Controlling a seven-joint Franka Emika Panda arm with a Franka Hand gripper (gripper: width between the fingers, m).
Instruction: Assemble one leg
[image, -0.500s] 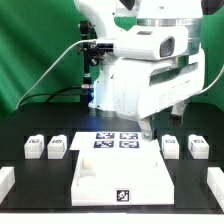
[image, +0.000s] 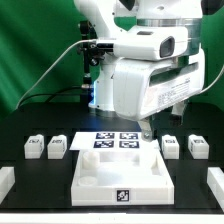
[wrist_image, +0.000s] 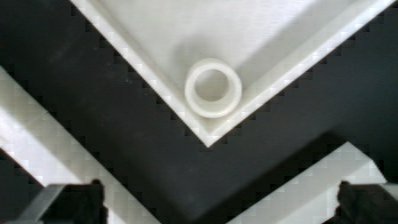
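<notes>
Four small white legs with marker tags stand on the black table: two at the exterior view's left and two at its right. The large white square panel lies in the middle. My gripper hangs high near the panel's front right corner. In the wrist view the panel's corner with its round socket lies ahead of my gripper. The dark fingertips stand wide apart with nothing between them. No leg shows in the wrist view.
The marker board lies just behind the panel. White parts lie at the front left and front right table edges. The arm's bulk fills the space above the panel's far side.
The arm's upper body has hardly shifted. The gripper stays high near the panel's front right corner. The legs and the panel have not moved.
</notes>
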